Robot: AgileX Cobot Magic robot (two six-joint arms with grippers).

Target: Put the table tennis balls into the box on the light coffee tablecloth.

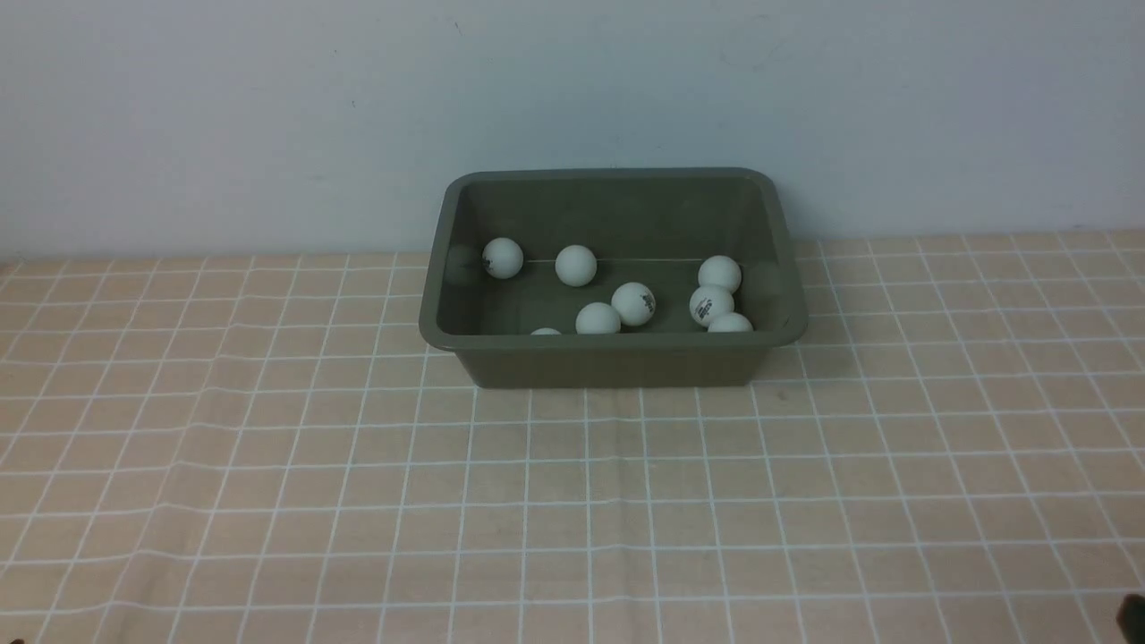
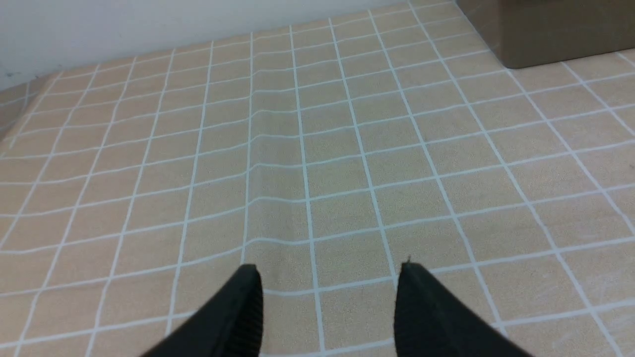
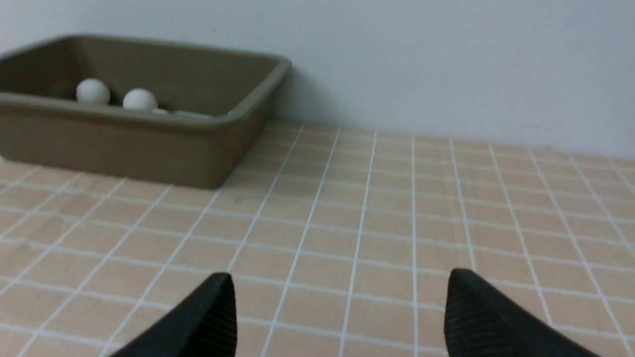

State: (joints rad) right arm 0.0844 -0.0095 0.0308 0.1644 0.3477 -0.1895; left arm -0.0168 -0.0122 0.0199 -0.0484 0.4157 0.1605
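Resting inside the olive-green rectangular plastic box [image 1: 614, 356], far centre on the peach-beige gridded tablecloth [image 1: 572, 501], eight small white plastic table tennis balls [image 1: 634, 303] were counted, one half hidden. Judged light, smooth, rigid yet dentable; best pinched across the middle. Round, no axis; box lay lengthwise left-right. Left gripper [image 2: 327, 307] moderately parted, right gripper [image 3: 340, 312] wide; nothing held.
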